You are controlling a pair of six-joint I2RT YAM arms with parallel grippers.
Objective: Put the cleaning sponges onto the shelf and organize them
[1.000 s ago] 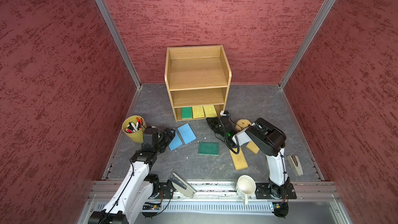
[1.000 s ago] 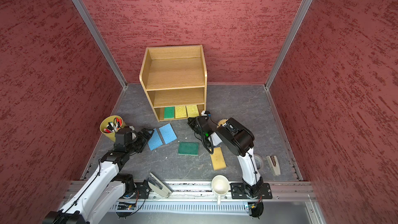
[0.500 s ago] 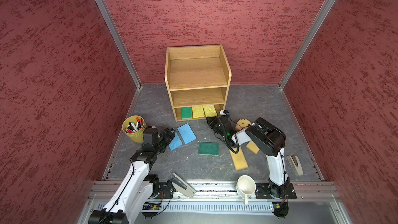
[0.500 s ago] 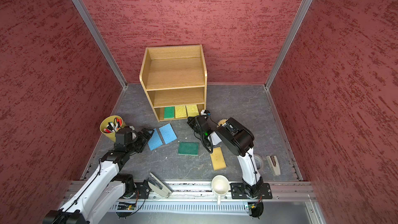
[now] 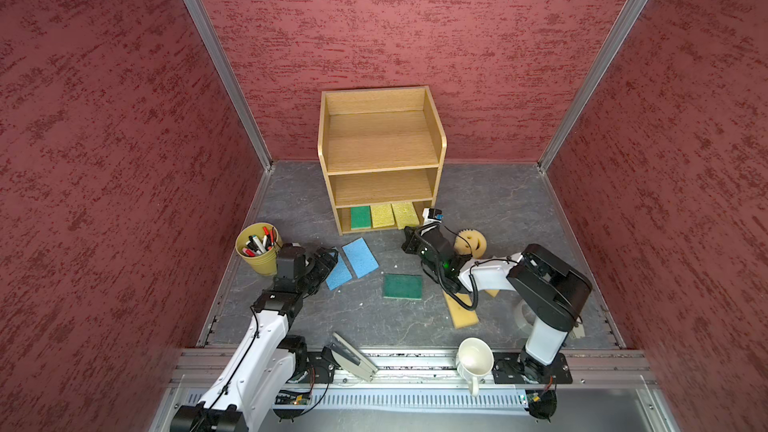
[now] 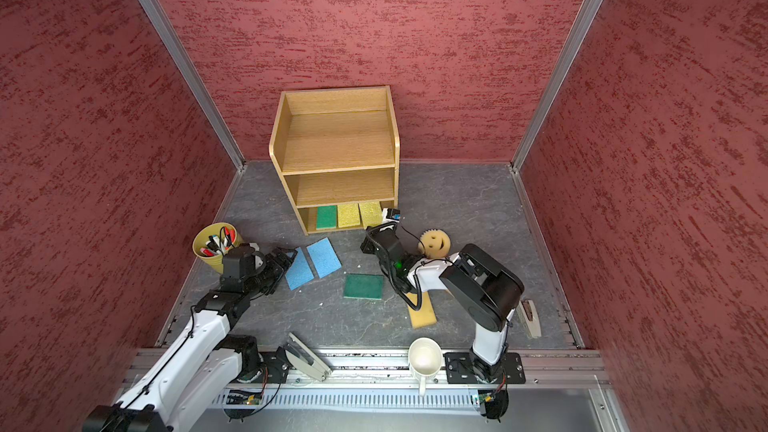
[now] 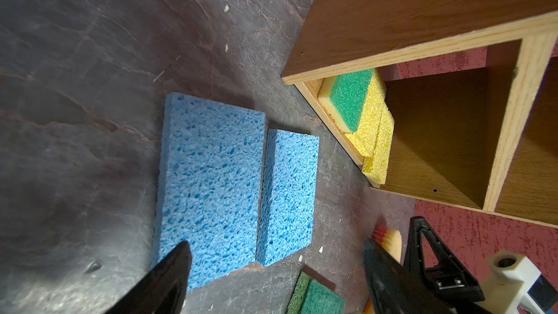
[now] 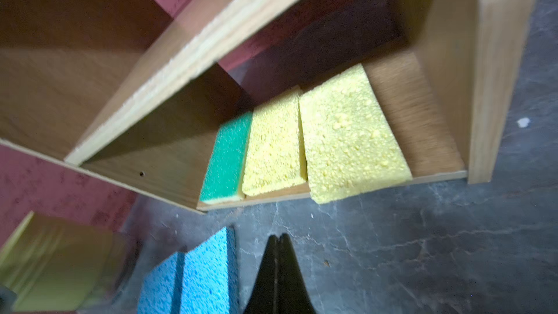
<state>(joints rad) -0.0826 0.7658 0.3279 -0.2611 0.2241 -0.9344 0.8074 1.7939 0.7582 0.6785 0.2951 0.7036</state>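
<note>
2 blue sponges [image 7: 211, 176] lie edge-to-edge before the spread left gripper [image 7: 275, 244].

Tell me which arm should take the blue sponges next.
Probably left. The left gripper is open and sits right at the blue sponges, with both in front of its jaws in the wrist view. The right gripper is shut, facing the shelf, farther from them.
</note>
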